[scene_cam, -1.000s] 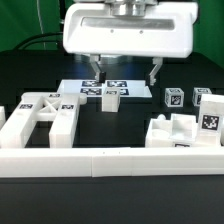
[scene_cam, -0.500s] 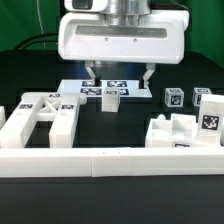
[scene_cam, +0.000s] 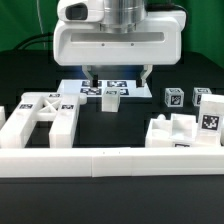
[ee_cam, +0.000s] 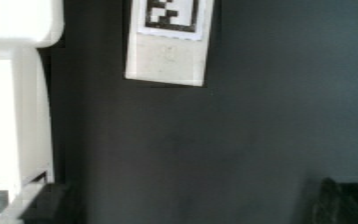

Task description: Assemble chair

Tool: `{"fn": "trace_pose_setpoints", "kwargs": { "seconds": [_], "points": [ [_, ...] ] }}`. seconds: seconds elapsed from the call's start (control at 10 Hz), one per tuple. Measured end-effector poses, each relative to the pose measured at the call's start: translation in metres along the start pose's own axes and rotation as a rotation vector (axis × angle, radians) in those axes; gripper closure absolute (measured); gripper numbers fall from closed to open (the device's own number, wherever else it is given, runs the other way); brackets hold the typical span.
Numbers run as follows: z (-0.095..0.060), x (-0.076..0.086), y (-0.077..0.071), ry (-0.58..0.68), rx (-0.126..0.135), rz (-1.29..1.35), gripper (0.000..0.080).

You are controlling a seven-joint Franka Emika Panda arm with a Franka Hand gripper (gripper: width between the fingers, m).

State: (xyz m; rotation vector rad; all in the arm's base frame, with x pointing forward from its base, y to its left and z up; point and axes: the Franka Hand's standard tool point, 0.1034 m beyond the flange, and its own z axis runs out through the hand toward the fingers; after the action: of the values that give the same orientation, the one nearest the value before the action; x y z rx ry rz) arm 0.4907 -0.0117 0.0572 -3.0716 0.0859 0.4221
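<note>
the gripper point(scene_cam: 119, 80) hangs over the far middle of the black table point(scene_cam: 120, 125); its 2 fingers point(scene_cam: 89, 74) are spread wide with nothing between them; in the wrist view the gripper point(ee_cam: 194, 200) has only bare dark tabletop between its tips.

the chair is not built; its parts lie loose. the braced frame point(scene_cam: 40, 115) lies at the exterior view's left, its near edge close to the long rail point(scene_cam: 110, 162) that runs across the front; the blocky panel point(scene_cam: 178, 133) sits at the exterior view's right, also close behind the rail; the 2 cubes stand behind that panel. between frame and panel lies a broad strip of bare table, the widest free room in the scene.

1 small leg point(scene_cam: 110, 98) lies at the near edge of the marker board point(scene_cam: 75, 88), below the gap between the fingers; the wrist view shows the small leg point(ee_cam: 171, 45) as a tagged white block, well clear of both tips; a white surface fills one side of that view, too cropped to name.

against the frame 1 second ago, the gripper's white body sits lower and a little toward the exterior view's left, so less finger shows beneath it; the spread of the fingers is the same; no part has moved.
</note>
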Motion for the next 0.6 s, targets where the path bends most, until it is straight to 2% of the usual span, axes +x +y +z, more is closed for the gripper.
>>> {"fn": "trace_pose_setpoints", "kwargs": {
  "seconds": [0.2,0.3,0.6],
  "points": [
    [0.006,0.003,0.003,-0.103,0.009,0.003,0.0151],
    [0.011,-0.003,0.004,-0.187,0.019,0.009,0.0151],
    [0.027,-0.005,0.008,-0.380,0.027,0.020,0.0151]
  ]
}}
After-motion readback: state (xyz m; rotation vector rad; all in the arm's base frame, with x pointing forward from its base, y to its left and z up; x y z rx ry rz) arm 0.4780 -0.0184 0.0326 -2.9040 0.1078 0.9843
